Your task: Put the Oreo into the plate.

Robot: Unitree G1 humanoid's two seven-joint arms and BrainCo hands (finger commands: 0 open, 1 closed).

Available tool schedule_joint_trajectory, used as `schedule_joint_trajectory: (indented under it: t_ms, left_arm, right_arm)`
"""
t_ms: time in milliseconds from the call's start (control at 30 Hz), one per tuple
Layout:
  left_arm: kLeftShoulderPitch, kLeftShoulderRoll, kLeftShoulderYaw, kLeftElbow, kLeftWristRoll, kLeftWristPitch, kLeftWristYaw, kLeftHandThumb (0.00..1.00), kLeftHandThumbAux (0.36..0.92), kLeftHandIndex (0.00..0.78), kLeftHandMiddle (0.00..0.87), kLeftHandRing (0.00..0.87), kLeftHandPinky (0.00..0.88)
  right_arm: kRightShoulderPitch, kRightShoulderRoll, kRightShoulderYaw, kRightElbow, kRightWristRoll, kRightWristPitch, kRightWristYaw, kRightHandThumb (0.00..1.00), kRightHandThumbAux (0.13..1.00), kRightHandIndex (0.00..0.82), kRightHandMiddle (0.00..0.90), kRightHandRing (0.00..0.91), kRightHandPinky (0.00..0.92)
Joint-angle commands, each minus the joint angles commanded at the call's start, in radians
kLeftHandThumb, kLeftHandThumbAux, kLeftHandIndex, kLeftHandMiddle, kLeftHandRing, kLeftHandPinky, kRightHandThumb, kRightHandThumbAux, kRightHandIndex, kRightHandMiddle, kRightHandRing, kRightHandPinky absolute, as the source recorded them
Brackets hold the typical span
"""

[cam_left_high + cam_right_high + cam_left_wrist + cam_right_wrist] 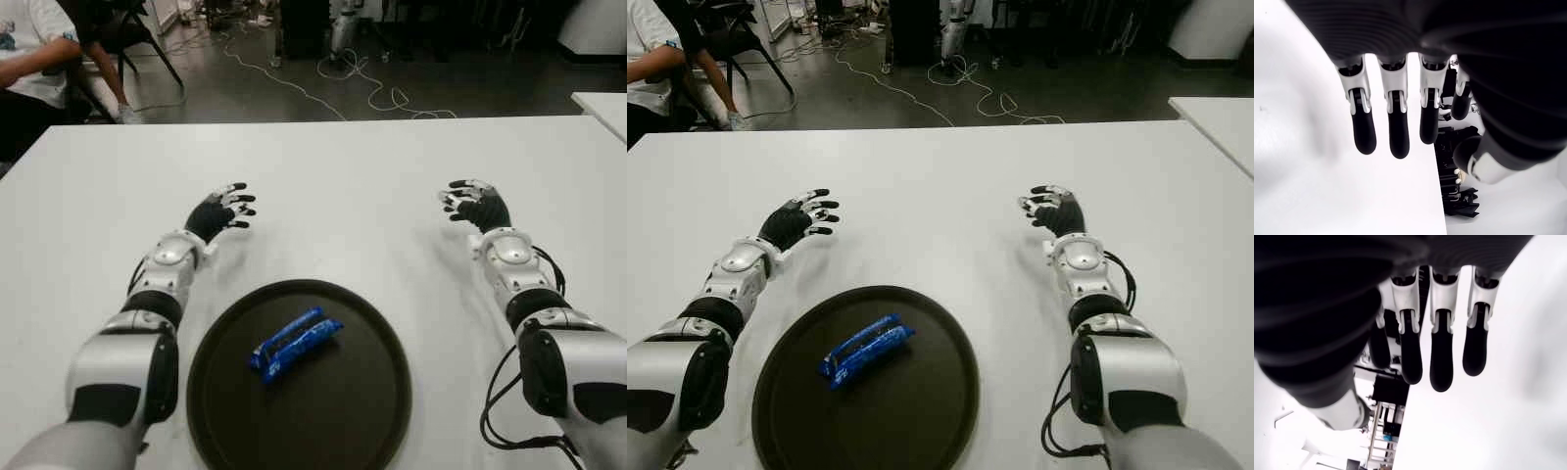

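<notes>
The Oreo (295, 344), a blue-wrapped pack, is found lying inside the plate (372, 411), slightly beyond the plate's centre, set at a diagonal. It is touched by neither hand. The plate, dark and round, is seated on the white table (333, 186) at its near edge, between the two forearms.

The left hand (219, 212) is seen over the table beyond the plate and to its left, well apart from it. Its fingers (1363, 132) are extended and spread, with nothing held. The right hand (474, 205) is observed beyond the plate and to its right, likewise apart. Its fingers (1441, 364) are extended and relaxed, nothing grasped.

A seated person (29, 59) is noted past the table's far left corner. Cables (353, 93) are recorded on the floor beyond.
</notes>
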Motion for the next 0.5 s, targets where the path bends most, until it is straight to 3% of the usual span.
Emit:
schedule_joint_trajectory:
  t_ms: [500]
  left_arm:
    - [0.002, -0.002, 0.003, 0.001, -0.001, 0.000, 0.011, 0.000, 0.673, 0.136, 0.227, 0.273, 0.322]
  right_arm:
    - [-0.007, 0.012, -0.059, -0.003, 0.056, 0.021, 0.065, 0.001, 0.740, 0.280, 0.387, 0.443, 0.479]
